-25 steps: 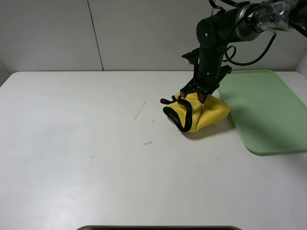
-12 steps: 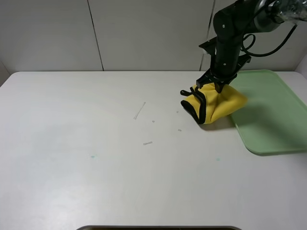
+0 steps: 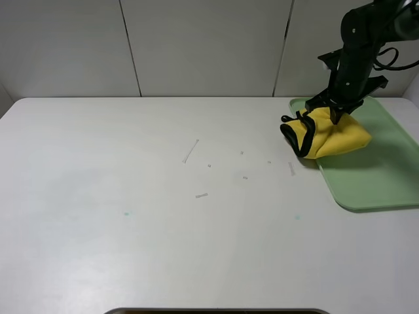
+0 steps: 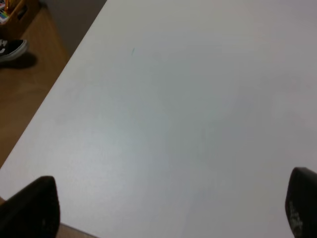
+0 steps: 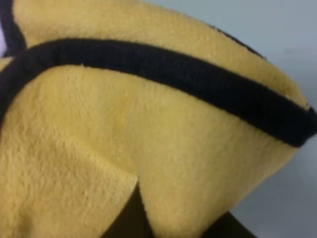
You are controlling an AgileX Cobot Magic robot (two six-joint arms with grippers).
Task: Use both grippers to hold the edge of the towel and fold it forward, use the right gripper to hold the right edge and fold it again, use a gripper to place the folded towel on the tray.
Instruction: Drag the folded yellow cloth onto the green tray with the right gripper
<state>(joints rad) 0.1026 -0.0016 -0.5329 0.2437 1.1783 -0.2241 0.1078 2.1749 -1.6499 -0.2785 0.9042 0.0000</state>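
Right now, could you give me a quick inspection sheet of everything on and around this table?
Surface: white table, bare apart from specks.
Job's things: yellow towel bunched, straddling the far part of the left edge of the green tray.
Clutter: small scraps scattered mid-table.
Grippers: right gripper clamped on the towel's top; left gripper open over bare table.
Cables: black cable looping off the right arm.
Surroundings: pale wall panels; a shoe on the brown floor.

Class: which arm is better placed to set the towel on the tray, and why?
Right: its end effector grips the towel, partly over the tray. The left end effector is over bare table.
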